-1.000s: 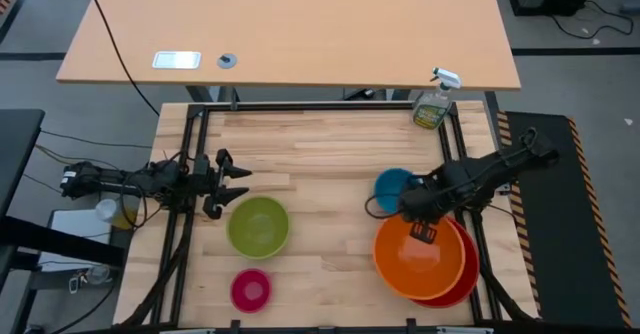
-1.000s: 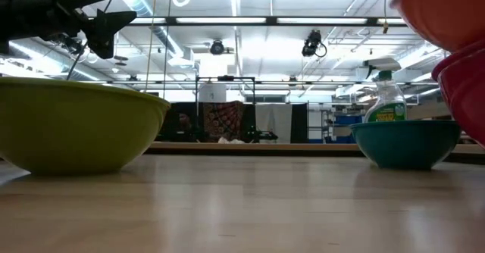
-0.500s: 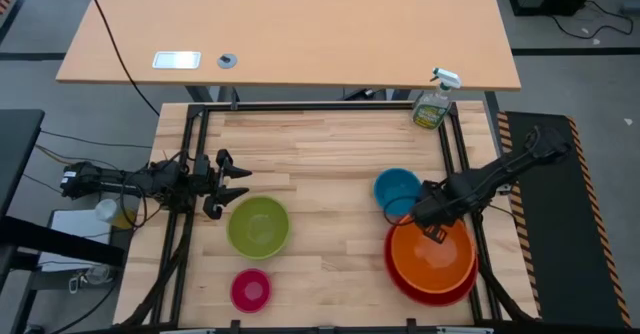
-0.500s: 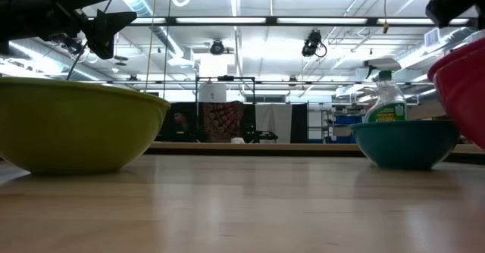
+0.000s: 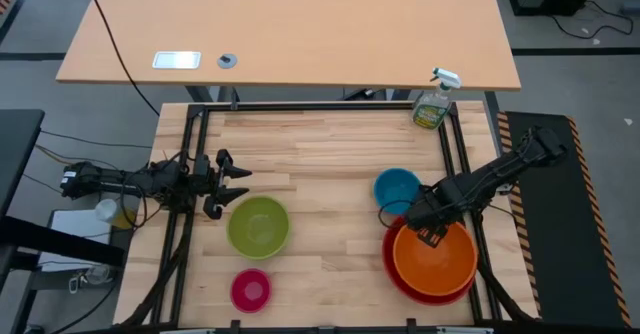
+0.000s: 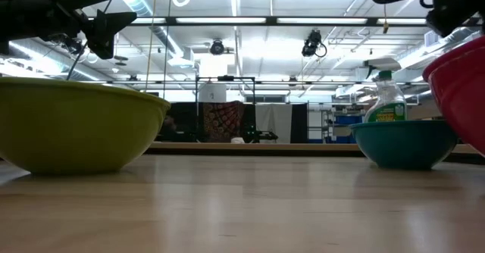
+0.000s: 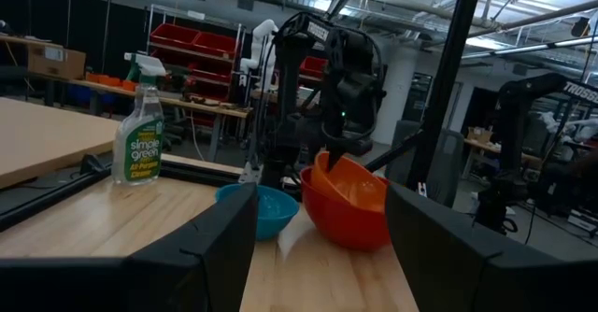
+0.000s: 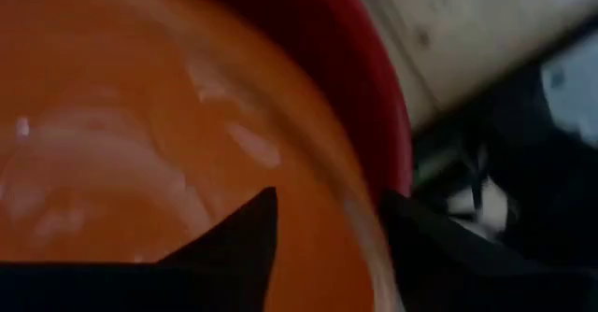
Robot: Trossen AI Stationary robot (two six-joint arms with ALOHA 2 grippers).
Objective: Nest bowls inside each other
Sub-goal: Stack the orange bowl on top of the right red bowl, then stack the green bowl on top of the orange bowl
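Observation:
The orange bowl (image 5: 437,259) sits inside the red bowl (image 5: 402,281) at the table's near right. My right gripper (image 5: 425,232) points down over the orange bowl's far-left rim, open, with one finger inside the bowl and one outside. The blue bowl (image 5: 397,188) rests on its base just beyond them. The lime green bowl (image 5: 258,225) and the small pink bowl (image 5: 250,290) stand on the table at the near left. My left gripper (image 5: 245,184) waits open at the table's left edge, just beyond the green bowl. My right gripper's fingers (image 8: 238,242) stand on either side of the orange bowl's rim (image 8: 360,214), coming from above. Whether either finger touches the rim I cannot tell. The bowl rests in the red bowl.
A green spray bottle (image 5: 433,104) stands at the far right corner. A black metal frame (image 5: 300,108) runs along the table's edges. Bare wood lies in the middle, between the green and blue bowls.
My right gripper has come down and moved toward the table's right and near edge with the orange bowl. The bowl hung above and left of the red bowl's middle, and now it sits nested in the red bowl.

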